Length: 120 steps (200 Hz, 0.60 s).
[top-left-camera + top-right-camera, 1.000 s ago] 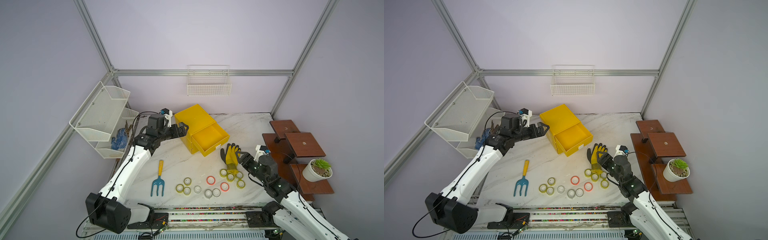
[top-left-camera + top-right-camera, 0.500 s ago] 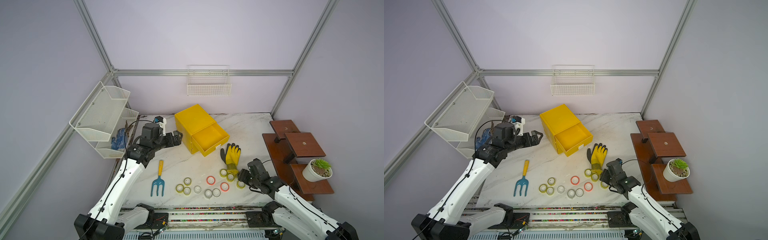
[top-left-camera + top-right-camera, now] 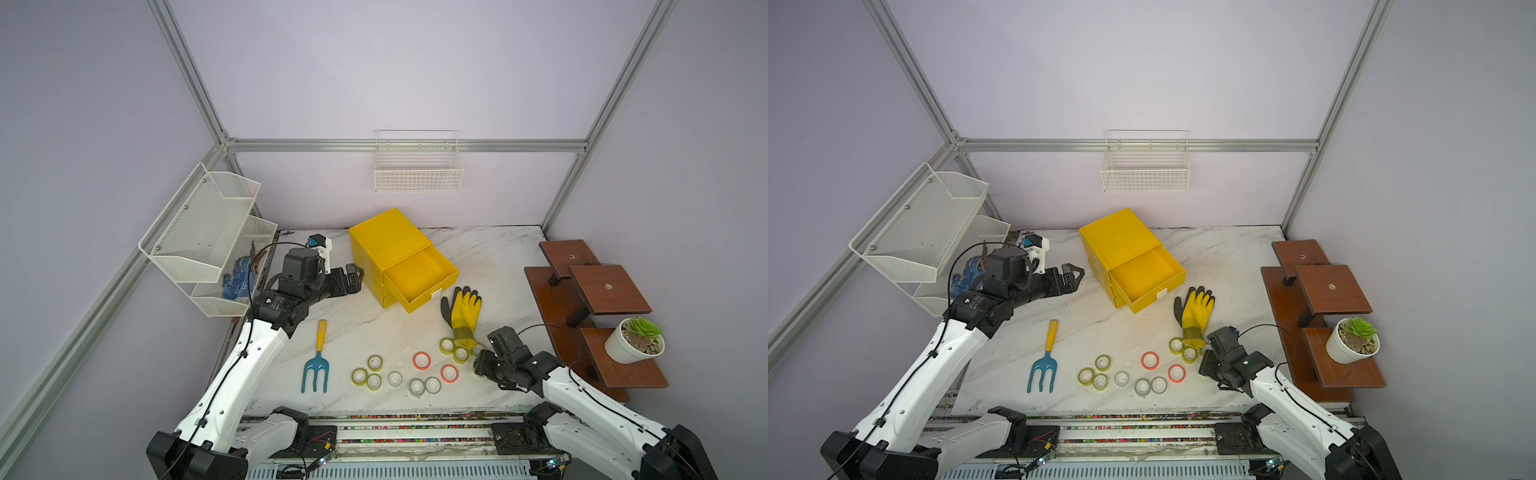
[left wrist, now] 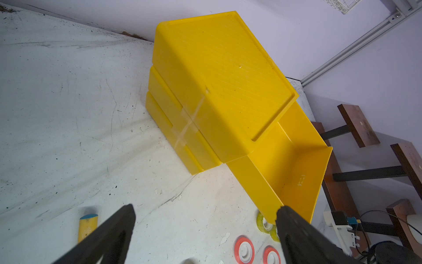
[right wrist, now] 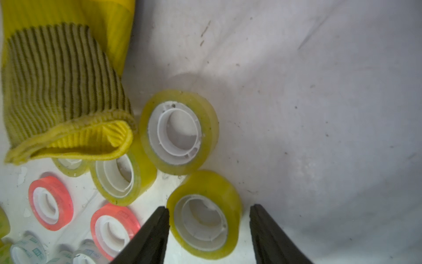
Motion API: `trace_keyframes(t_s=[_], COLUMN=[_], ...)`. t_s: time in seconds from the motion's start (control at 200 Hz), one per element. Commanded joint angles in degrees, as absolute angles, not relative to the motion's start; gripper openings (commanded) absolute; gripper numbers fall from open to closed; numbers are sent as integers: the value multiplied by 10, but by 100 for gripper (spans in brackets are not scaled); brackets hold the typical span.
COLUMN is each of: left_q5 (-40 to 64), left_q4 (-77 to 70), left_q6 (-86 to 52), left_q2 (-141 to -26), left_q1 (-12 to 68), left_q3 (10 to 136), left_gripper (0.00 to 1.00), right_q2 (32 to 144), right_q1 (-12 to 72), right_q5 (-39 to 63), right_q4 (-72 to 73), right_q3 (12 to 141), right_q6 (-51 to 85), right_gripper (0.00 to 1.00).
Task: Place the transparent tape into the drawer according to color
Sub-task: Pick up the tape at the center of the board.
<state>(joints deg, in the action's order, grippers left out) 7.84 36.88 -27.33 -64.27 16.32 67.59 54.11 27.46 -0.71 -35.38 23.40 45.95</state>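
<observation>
Right jaws now astride yellow-green tape (image 5: 204, 214)

Yellow drawer (image 4: 251, 182), yellow-rimmed tape (image 5: 205, 185), striped glove cuff (image 5: 61, 77)

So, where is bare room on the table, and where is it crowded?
Bare tabletop lies between the yellow cabinet and the wooden shelf, and between the hand fork and the open drawer. Crowded: the tape rolls in front, up to the glove cuff.
</observation>
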Motion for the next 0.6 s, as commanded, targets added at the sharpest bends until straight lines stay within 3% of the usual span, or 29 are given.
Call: trace_keyframes(t_s=[0.0,0.595], left_q5=[72,74], left_q4=[362,363], left_q6=[-260,-251], left_q2=[-642,-642], left_q1=[167,164], left_q3=[675,668], left_gripper=[100,100], right_q2=[562,687], right_q1=[289,349], right_q5=[-27,-65], right_q4=[-371,-403], right_q3=[252,310], right_q6=[455,445], right_gripper=[59,60])
